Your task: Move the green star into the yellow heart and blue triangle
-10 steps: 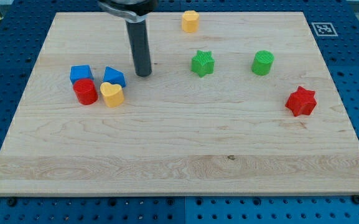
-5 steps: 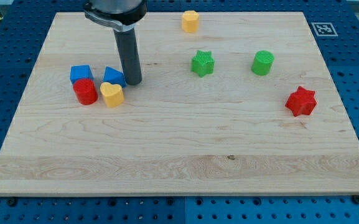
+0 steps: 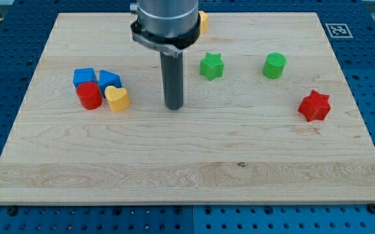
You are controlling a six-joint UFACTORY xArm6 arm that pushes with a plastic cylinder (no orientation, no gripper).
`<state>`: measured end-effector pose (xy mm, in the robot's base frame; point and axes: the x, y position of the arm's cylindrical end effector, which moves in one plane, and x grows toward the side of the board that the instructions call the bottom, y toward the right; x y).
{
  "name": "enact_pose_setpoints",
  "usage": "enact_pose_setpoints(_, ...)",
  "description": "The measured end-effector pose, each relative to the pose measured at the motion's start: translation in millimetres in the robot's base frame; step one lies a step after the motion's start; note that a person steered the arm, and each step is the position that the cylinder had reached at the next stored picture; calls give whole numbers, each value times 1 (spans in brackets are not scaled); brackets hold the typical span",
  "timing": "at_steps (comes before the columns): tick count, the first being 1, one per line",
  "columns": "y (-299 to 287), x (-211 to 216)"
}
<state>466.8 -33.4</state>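
The green star (image 3: 212, 66) lies right of the board's middle, toward the view's top. The yellow heart (image 3: 117, 99) and the blue triangle (image 3: 109, 80) sit together at the view's left, touching a red cylinder (image 3: 89, 95) and a blue cube (image 3: 84, 77). My tip (image 3: 173, 106) rests on the board between the two groups, below and left of the green star and well right of the yellow heart, touching no block.
A green cylinder (image 3: 274, 65) and a red star (image 3: 314, 105) lie at the view's right. A second yellow block (image 3: 203, 21) at the view's top is partly hidden behind the arm. The wooden board (image 3: 187, 175) ends in blue pegboard all round.
My tip pushed against the blue triangle, nudging it left, then swung right and down the view to the board's middle. The arm now covers part of the top yellow block.
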Motion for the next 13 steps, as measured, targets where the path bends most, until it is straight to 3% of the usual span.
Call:
enact_pose_setpoints(2,-61,-2)
enact_pose_setpoints(7,-90,-2)
enact_pose_setpoints(8,-74,-2)
enact_pose_setpoints(10,19,-21)
enact_pose_setpoints(11,23,-58)
enact_pose_setpoints(13,24,-83)
